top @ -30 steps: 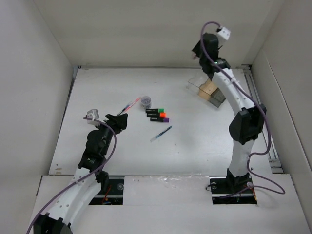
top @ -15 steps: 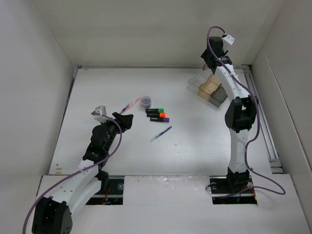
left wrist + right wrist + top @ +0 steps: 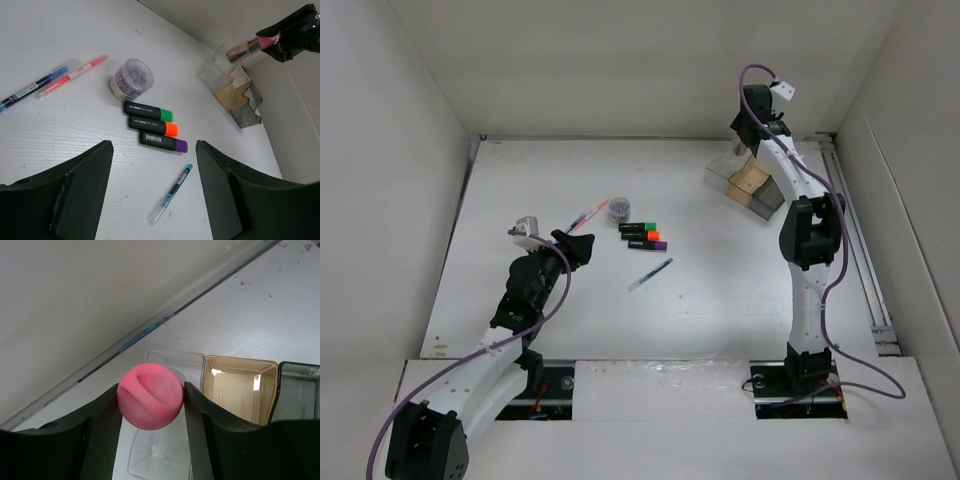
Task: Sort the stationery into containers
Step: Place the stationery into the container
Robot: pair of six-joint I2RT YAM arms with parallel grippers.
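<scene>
reading the top view as a clock face with 12 at the far wall: the white table carries everything, with most of the work not yet done.

the right arm reaches out to about 1 o'clock, where the tray sits against the far edge. the right gripper is closed partway on the pink-capped bottle, one finger pressing each side. it hangs over the clear compartment, with the tan and smoky ones toward 3 o'clock of it in the wrist view. the bottle is apart from the tray, not yet inside. that placement looks like lining up a drop, so i judge the release comes next.

the left gripper sits near 9 o'clock with jaws wide apart and nothing between them. it points toward 2 o'clock at the loose items, probably ready to pick one up.

just past the centre lie three markers, side by side and touching, with green, orange and purple ends pointing to 3 o'clock. the jar stands just beside them at 11 o'clock. the pink-red pen lies at 9 o'clock of the jar, and the blue-white pen lies alone at 6 o'clock of the markers.
</scene>
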